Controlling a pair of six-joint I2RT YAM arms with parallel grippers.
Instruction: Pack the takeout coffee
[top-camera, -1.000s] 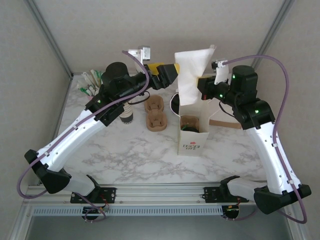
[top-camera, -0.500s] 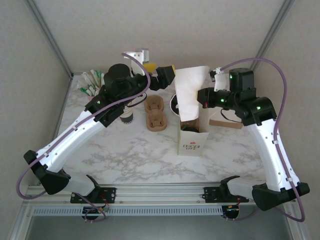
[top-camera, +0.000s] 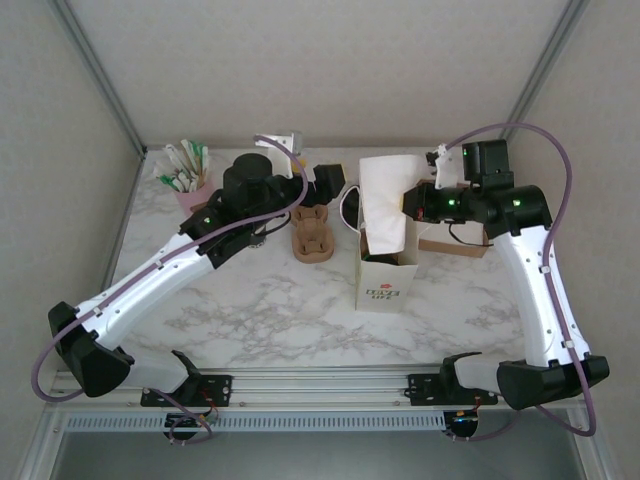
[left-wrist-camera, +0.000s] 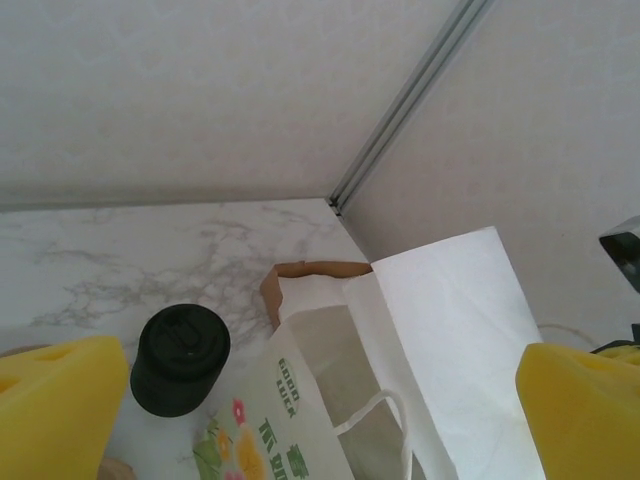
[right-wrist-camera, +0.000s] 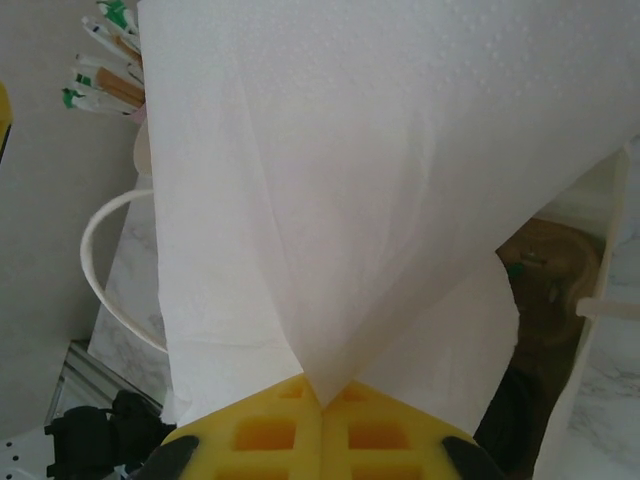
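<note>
My right gripper is shut on the corner of a white paper napkin. The napkin hangs over the open mouth of a white printed paper bag that stands upright mid-table. My left gripper is open just behind and left of the bag, with nothing between its yellow pads. The takeout coffee is hidden. Past the napkin in the right wrist view, a brown cardboard piece and a dark shape lie inside the bag.
A black lidded cup stands close behind the bag on its left. Brown cup carriers lie left of the bag, a brown cardboard box behind it on the right. A pink holder of sachets stands back left.
My right gripper has come down and toward the bag, bringing the napkin from high above it to its mouth. My left arm has swung lower and nearer the bag, still open.
</note>
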